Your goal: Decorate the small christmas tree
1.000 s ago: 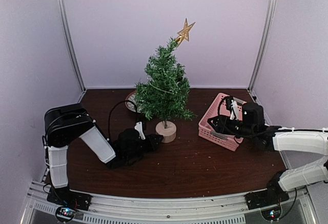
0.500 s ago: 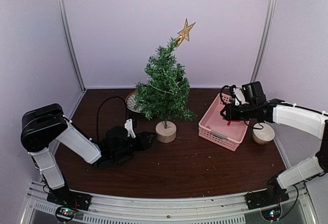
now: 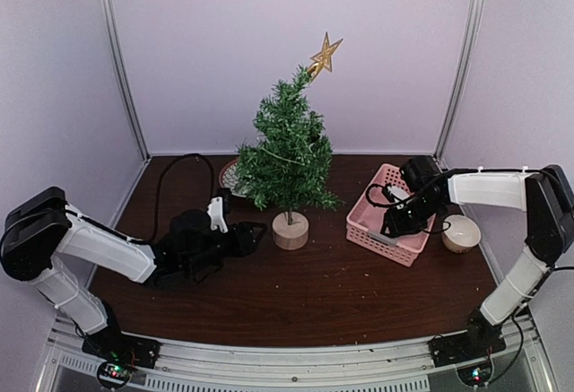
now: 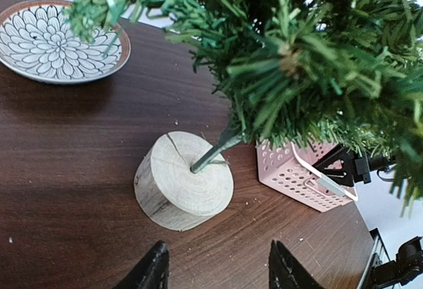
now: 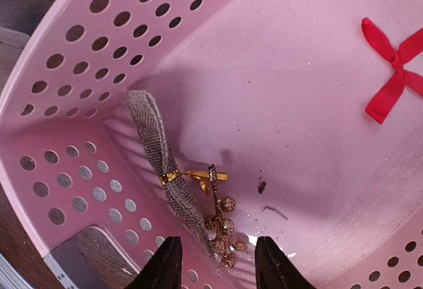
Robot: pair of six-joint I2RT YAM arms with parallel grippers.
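Looking down: left gripper (image 3: 256,230) had backed off the small christmas tree (image 3: 287,154), mid-table; left wrist: fingers (image 4: 151,272) spread, facing its stump base (image 4: 185,190); right wrist: right gripper (image 5: 215,266), fingers apart, now over burlap bow (image 5: 162,163) in pink basket (image 5: 73,71); pickup likely next.

On the dark wooden table (image 3: 314,298), a flower-patterned plate (image 4: 59,41) lies at about 11 o'clock, and a pink perforated basket (image 3: 395,247) sits near 2 o'clock. A round beige bowl (image 3: 461,233) is just beside the basket at 3 o'clock. Seen from the right wrist, a red bow (image 5: 393,71) lies on the basket floor at 2 o'clock, well apart from a burlap bow (image 5: 158,147) at 8 o'clock, which touches a gold beaded sprig (image 5: 221,221).
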